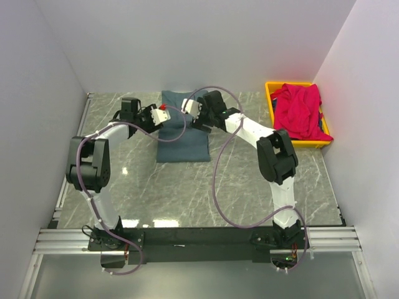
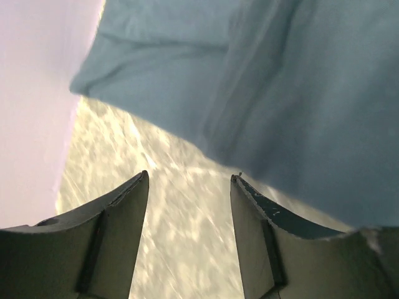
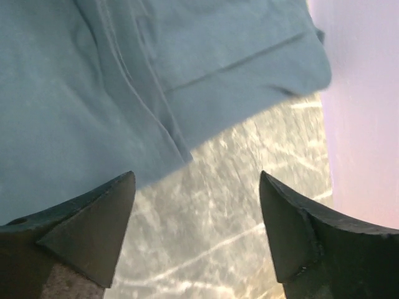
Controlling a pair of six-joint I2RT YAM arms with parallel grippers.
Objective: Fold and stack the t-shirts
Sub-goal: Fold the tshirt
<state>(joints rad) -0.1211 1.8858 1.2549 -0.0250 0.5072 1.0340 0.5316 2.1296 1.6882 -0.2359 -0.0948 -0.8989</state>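
We look down on the whole table [image 1: 187,187] from above and behind the arm bases [image 1: 199,240], while our two wrist cameras peer close past their own fingers [image 2: 118,243] at opposite edges of the blue-grey t-shirt [image 1: 181,146], which all three views share.

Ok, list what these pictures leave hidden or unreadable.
Top view: the left arm and right arm cover parts of the blue-grey shirt's far half.
Top view: the red shirt hides the yellow bin's contents.
Wrist views: frame edges crop that shirt; the left one is blurred.
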